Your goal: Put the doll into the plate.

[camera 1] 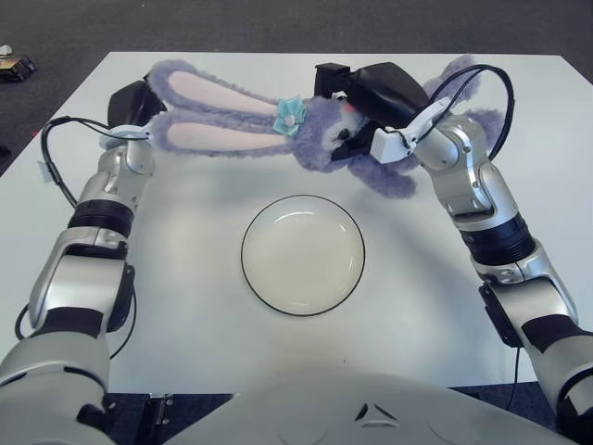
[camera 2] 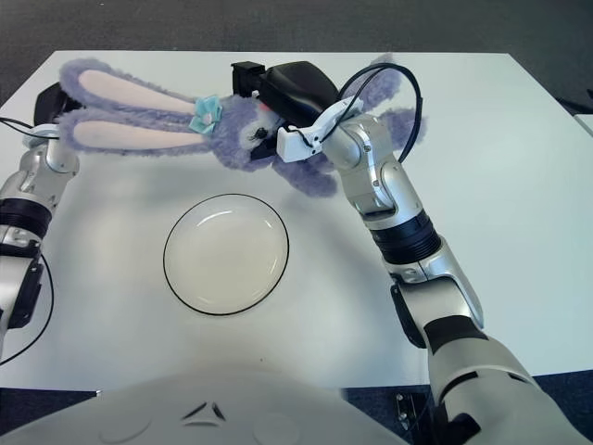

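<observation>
A purple plush rabbit doll (camera 1: 320, 144) with long pink-lined ears and a teal bow hangs lying sideways above the far half of the white table. My right hand (camera 1: 357, 93) is shut on its head and body from above. The ears stretch left to my left hand (camera 1: 128, 100), which shows right behind the ear tips; whether it holds them I cannot tell. An empty white plate (camera 1: 302, 255) with a dark rim sits at the table's middle, nearer me than the doll and apart from it.
The white table (camera 1: 204, 343) reaches to dark floor on all sides. Black cables loop off both wrists. A small object (camera 1: 14, 65) lies on the floor beyond the far left corner.
</observation>
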Controlling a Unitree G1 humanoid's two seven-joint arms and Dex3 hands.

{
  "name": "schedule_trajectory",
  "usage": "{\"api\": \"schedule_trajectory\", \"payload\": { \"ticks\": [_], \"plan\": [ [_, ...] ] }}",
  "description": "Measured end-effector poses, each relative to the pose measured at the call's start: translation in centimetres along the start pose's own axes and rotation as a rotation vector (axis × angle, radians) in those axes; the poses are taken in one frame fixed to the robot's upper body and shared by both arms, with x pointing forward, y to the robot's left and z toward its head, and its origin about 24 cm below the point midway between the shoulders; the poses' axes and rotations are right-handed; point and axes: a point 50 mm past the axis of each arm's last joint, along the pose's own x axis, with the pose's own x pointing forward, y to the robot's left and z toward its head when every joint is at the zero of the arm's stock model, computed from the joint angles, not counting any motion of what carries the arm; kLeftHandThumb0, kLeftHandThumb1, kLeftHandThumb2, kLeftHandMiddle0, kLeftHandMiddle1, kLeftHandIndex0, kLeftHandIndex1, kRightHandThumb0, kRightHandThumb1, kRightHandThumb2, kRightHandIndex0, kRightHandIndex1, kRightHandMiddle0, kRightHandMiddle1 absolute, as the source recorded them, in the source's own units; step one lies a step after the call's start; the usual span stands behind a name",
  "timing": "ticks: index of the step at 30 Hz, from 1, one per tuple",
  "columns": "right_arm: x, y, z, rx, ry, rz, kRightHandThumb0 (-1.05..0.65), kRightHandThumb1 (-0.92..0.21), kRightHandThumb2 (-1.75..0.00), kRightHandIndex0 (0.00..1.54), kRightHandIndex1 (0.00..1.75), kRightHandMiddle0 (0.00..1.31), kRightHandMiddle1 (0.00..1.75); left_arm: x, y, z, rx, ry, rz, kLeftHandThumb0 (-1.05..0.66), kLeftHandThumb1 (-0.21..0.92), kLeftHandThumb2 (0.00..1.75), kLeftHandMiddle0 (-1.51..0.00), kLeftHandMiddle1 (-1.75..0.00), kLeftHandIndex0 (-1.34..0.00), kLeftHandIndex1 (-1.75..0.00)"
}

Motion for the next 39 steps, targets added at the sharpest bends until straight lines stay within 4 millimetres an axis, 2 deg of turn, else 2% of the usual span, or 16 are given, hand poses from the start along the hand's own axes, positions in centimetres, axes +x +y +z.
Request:
{"api": "schedule_trajectory", "payload": {
  "ticks": [9, 26, 39],
  "plan": [
    [0.2, 0.4, 1.7, -0.001, -0.163, 0.021, -0.04, -0.67, -0.56, 0.90, 1.75, 0.67, 1.75, -0.6, 0.1, -1.0, 0.018, 0.030, 0.005, -0.37, 0.92, 0.24, -0.67, -1.48, -0.50, -1.43],
    [0.9, 0.4, 2.1, 0.010, -0.246, 0.075, -0.04, -0.66, -0.59, 0.90, 1.75, 0.66, 1.75, -1.8, 1.4, -2.4, 0.043, 0.089, 0.047, -0.37, 0.92, 0.24, -0.67, -1.50, -0.50, -1.43],
    [1.5, 0.9, 2.6, 0.085, -0.327, 0.123, -0.04, -0.66, -0.60, 0.92, 1.75, 0.67, 1.75, -2.5, 2.5, -3.4, 0.064, 0.122, 0.062, -0.37, 0.92, 0.23, -0.69, -1.52, -0.51, -1.43]
  ]
}}
